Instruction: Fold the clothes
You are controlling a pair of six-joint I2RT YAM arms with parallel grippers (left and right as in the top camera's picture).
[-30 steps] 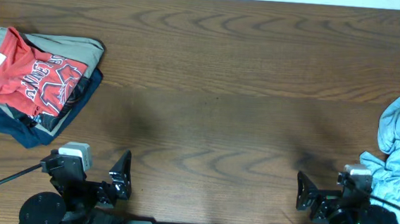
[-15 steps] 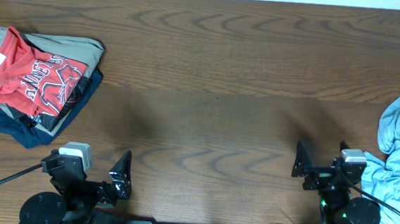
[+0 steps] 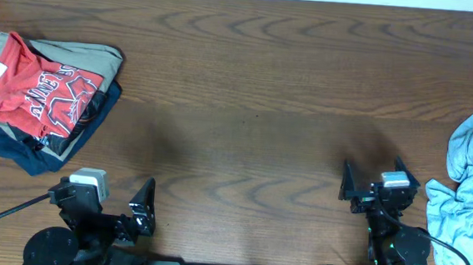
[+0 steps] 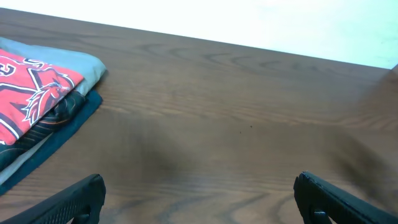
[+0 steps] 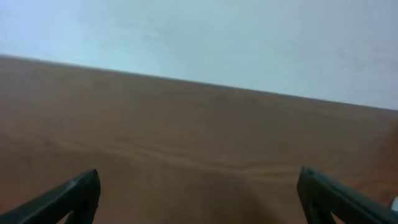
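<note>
Coral-red T-shirt (image 3: 35,93) tops a folded pile (image 3: 18,146) at the left edge of the table (image 3: 256,84). Along the table's near edge, the left gripper (image 4: 199,190) and right gripper (image 5: 199,180) both gape wide, grasping nothing. A pale grey-blue shirt (image 3: 470,199) lies crumpled at the table's right edge.

the overhead view looks straight down on the wooden table (image 3: 256,84). both wrist views sit low over it, facing the far edge; the left one shares the folded clothes (image 3: 43,94) with the overhead's upper left.
</note>
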